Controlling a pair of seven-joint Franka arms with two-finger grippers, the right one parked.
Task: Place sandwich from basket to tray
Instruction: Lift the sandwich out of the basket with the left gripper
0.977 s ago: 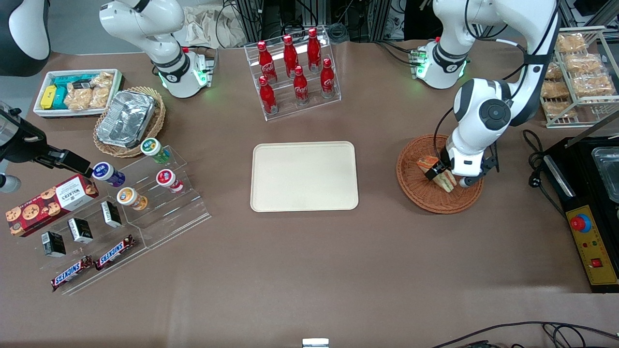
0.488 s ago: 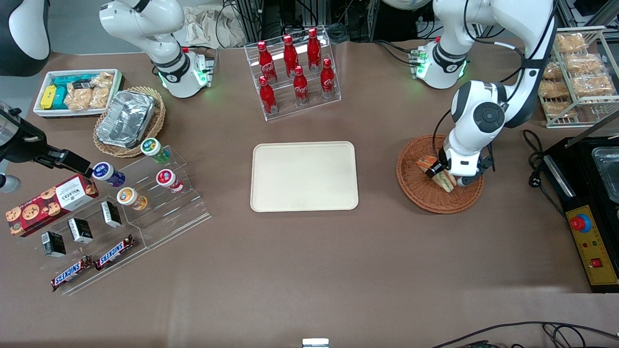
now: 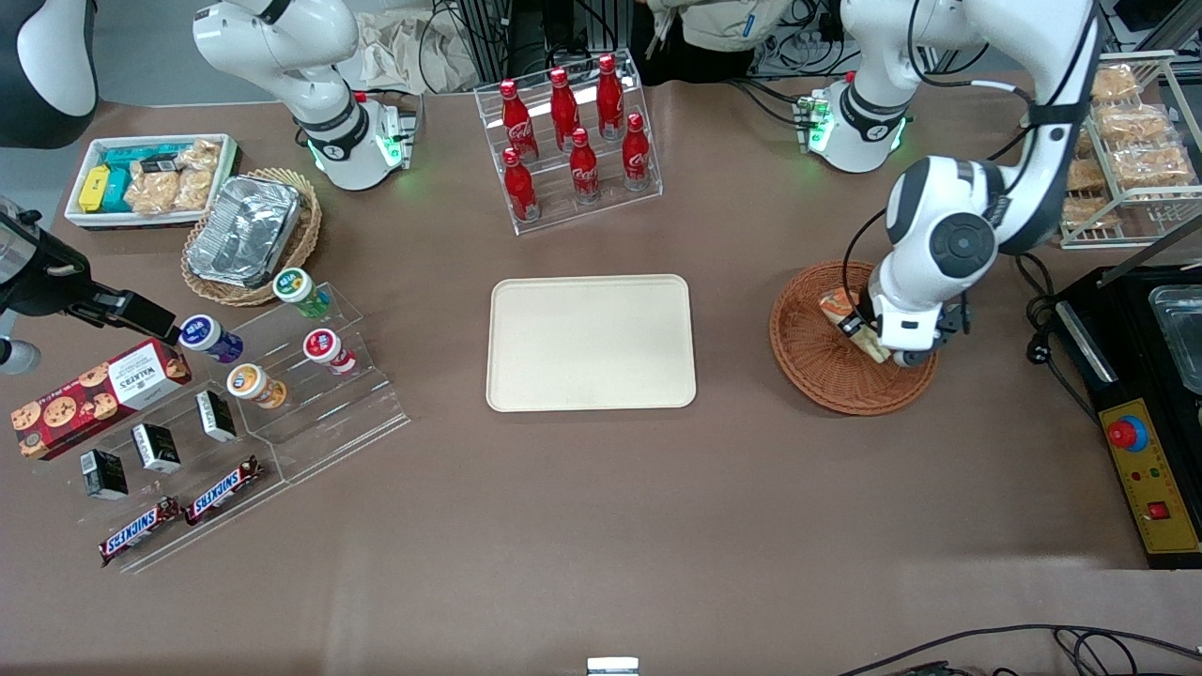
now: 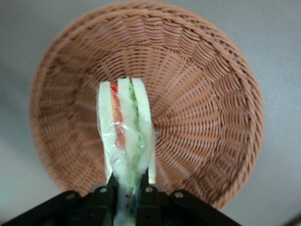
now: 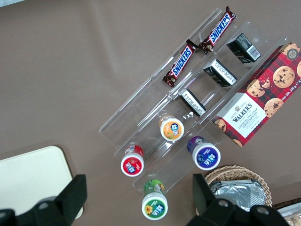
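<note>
The left arm bent down over the wicker basket (image 3: 826,371), its gripper (image 4: 126,190) with fingers (image 4: 104,194) closed on 1 sandwich (image 4: 124,136), held above the basket. 1 tray (image 3: 591,343) lay on the worktop (image 3: 601,507).

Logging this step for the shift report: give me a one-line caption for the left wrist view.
Gripper shut on the wrapped sandwich, holding it on edge above the round wicker basket.
</note>
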